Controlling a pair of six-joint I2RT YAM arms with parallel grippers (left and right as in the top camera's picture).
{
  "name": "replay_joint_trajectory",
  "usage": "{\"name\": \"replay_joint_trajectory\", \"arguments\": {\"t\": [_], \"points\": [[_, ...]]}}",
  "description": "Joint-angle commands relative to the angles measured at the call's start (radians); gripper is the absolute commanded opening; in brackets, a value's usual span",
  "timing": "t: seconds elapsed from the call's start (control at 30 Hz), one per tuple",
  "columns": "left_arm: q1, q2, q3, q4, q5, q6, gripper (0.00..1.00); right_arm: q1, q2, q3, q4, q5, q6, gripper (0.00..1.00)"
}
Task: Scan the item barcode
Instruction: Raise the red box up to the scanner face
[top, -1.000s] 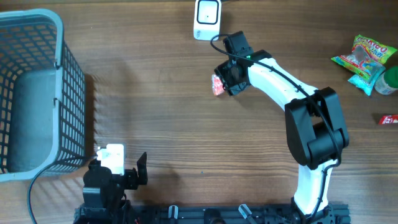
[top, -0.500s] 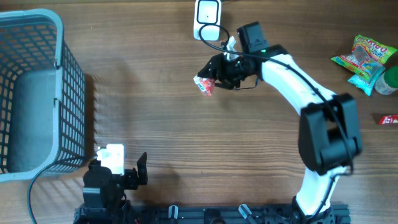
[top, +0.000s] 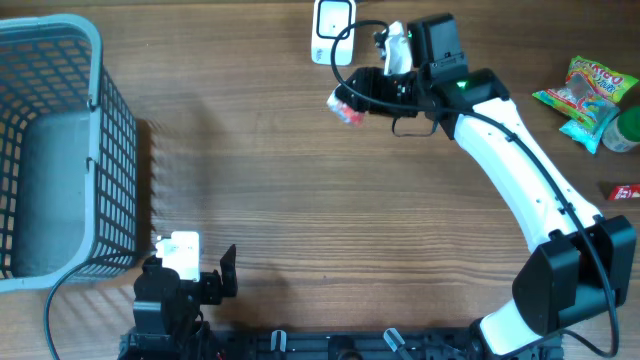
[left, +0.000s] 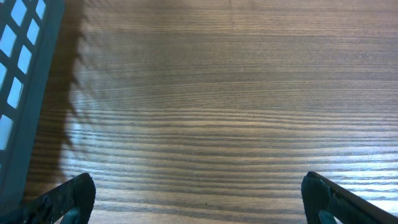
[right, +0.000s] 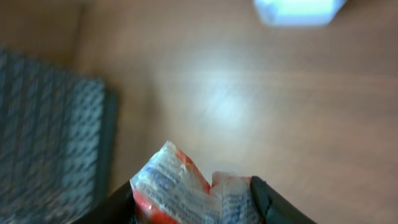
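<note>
Your right gripper (top: 355, 97) is clamped on a red-and-white packet (top: 345, 107) and holds it over the table near the white scanner (top: 332, 28). Your left gripper (left: 199, 202) rests with its fingers wide apart beside the basket (top: 98, 120).

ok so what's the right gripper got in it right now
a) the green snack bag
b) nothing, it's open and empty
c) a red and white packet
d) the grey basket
c, the right gripper is shut on the red and white packet, close beside the white scanner, while the green snack bags lie off to the far right.
</note>
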Motion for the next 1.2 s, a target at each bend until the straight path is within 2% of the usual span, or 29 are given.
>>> {"name": "replay_joint_trajectory", "arguments": {"t": [0.0,0.23,0.4,0.6,0.73,1.0,1.17], "points": [[-0.002,-0.004,-0.002,0.002,-0.003,0.015,1.00,0.006,0.000,0.021,0.126,0.301,-0.099,0.49],[-0.002,-0.004,-0.002,0.002,-0.003,0.015,1.00,0.007,0.078,0.021,0.418,0.350,-0.149,0.46],[-0.002,-0.004,-0.002,0.002,-0.003,0.015,1.00,0.007,0.191,0.021,0.651,0.428,-0.172,0.41],[-0.002,-0.004,-0.002,0.002,-0.003,0.015,1.00,0.007,0.334,0.038,0.920,0.427,-0.170,0.41],[-0.002,-0.004,-0.002,0.002,-0.003,0.015,1.00,0.020,0.448,0.138,0.967,0.428,-0.195,0.41],[-0.002,-0.004,-0.002,0.002,-0.003,0.015,1.00,0.067,0.704,0.461,0.878,0.584,-0.378,0.40],[-0.002,-0.004,-0.002,0.002,-0.003,0.015,1.00,0.078,0.758,0.482,0.864,0.701,-0.457,0.40]]}}
